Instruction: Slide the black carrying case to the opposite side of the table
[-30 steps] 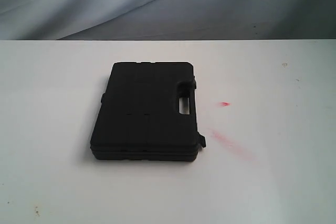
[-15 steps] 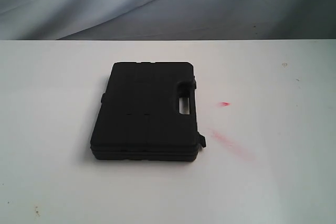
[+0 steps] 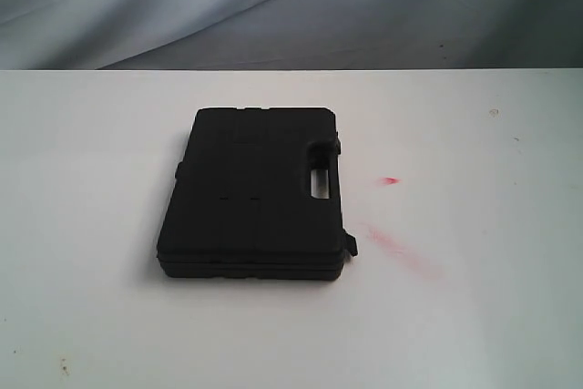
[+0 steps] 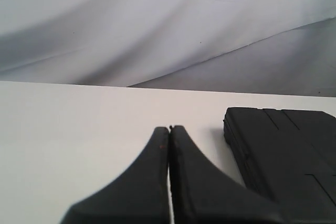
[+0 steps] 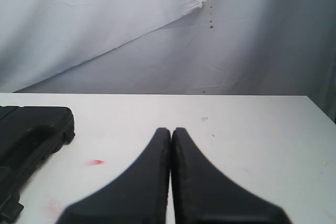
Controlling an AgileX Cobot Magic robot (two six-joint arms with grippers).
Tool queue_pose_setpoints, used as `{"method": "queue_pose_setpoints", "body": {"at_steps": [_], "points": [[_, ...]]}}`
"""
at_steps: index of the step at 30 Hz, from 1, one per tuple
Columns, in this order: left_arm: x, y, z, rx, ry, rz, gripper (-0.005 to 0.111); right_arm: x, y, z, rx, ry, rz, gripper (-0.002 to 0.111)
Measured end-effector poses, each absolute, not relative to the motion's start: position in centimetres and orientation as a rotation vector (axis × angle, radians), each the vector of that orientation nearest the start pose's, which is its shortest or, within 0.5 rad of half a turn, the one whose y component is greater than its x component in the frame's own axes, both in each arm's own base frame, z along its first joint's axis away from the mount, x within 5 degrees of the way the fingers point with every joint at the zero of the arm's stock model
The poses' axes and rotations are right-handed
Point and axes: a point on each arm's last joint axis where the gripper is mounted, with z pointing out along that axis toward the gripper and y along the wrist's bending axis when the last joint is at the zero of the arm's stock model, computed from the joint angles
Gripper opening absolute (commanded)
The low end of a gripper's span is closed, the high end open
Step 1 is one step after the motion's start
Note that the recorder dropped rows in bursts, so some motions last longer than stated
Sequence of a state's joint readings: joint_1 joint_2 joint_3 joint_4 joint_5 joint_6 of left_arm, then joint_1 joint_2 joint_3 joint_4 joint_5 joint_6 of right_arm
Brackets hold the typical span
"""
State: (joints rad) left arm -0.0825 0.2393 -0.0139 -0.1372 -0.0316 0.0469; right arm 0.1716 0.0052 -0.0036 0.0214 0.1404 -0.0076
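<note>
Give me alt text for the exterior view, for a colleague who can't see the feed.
A black carrying case lies flat on the white table, slightly left of centre, with its handle cut-out toward the view's right. Red smears mark the table right of the case.

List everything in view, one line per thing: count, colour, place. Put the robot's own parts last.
black carrying case: one, black, lying flat near the middle of the table, handle cutout toward the right of the exterior view.
table: one, white, filling the lower part of the exterior view.
red smears: two, red, on the table to the right of the case.
backdrop cloth: one, grey-white, behind the table's far edge.
left pincer: one, black, shut and empty, over bare table, clear of the case.
right pincer: one, black, shut and empty, over bare table, clear of the case.
</note>
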Motion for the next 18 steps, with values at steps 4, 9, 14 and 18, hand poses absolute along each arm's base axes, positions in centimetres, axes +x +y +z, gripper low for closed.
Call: {"method": "queue_pose_setpoints", "body": {"at_steps": [4, 9, 14, 18], "points": [[7.6, -0.5, 20.5, -0.018, 1.648, -0.127, 0.0, 5.6, 1.0, 20.1, -0.131, 1.622, 0.145, 0.0], [7.2, -0.5, 21.0, -0.018, 1.592, -0.129, 0.0, 5.6, 1.0, 20.1, -0.131, 1.622, 0.145, 0.0], [6.6, -0.5, 21.4, -0.017, 1.531, -0.133, 0.0, 5.6, 1.0, 20.1, -0.131, 1.622, 0.145, 0.0], [6.2, -0.5, 21.4, -0.011, 1.513, -0.135, 0.0, 5.6, 1.0, 20.1, -0.131, 1.622, 0.145, 0.0]]}}
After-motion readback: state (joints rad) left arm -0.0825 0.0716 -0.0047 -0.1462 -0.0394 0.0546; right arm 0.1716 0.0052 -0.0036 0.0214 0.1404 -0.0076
